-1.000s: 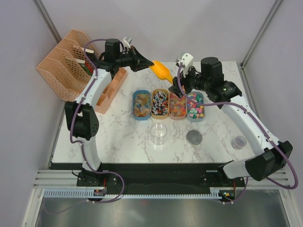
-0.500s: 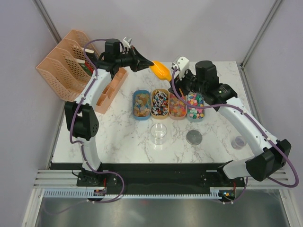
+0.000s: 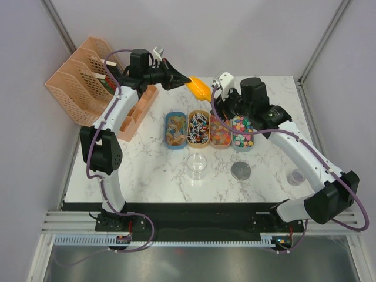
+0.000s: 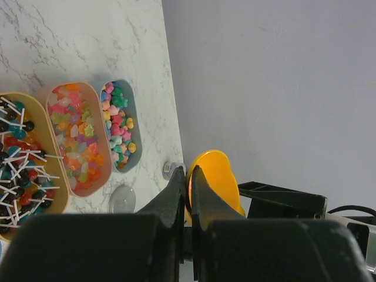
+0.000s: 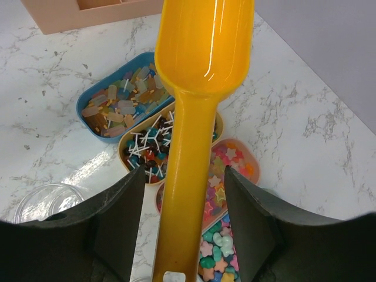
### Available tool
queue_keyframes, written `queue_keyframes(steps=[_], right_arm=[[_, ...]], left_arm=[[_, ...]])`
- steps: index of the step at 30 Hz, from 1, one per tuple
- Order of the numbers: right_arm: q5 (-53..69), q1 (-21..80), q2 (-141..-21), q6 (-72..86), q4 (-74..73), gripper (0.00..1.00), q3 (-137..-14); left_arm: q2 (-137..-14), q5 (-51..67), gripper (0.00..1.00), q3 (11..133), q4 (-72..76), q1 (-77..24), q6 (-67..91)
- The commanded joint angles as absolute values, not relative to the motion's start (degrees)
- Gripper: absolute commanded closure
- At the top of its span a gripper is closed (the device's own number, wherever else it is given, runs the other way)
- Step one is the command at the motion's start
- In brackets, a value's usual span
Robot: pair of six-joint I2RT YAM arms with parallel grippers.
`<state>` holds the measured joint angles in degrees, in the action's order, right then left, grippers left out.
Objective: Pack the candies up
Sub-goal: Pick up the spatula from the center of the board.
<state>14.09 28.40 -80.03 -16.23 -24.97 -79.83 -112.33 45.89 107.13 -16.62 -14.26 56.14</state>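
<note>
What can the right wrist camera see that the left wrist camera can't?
Only the right wrist view: the blue tray, the clear cup, the peach box, and the long handle of the scoop between the fingers of the open right gripper. Only the left wrist view: the left gripper pinched shut on the scoop's rim. Both: the grey wall, the scoop, the lollipops and the star sweets.

Marble table [image 3: 147, 167] bears four oval trays [image 3: 167, 131]; clear cup [image 3: 198, 166]; lid [image 3: 241, 171]; peach organiser [image 3: 141, 111].
</note>
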Motion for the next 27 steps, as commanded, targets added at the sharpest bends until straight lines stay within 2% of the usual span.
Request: queue_keyframes(steps=[1, 23, 27], right_arm=[[13.62, 28.65, -80.95, -15.56, -22.41, 0.36, -81.21], [13.97, 28.65, -82.44, -15.47, -22.41, 0.53, -81.12], [13.89, 28.74, -82.44, -15.56, -22.41, 0.63, -80.77]], left_arm=[[-108.46, 48.16, 0.98, 106.7, -15.65, -14.15, 57.3], [-107.58, 48.08, 0.98, 104.68, -16.0, -14.24, 56.69], [-107.49, 48.25, 0.98, 104.59, -16.0, -14.24, 56.34]])
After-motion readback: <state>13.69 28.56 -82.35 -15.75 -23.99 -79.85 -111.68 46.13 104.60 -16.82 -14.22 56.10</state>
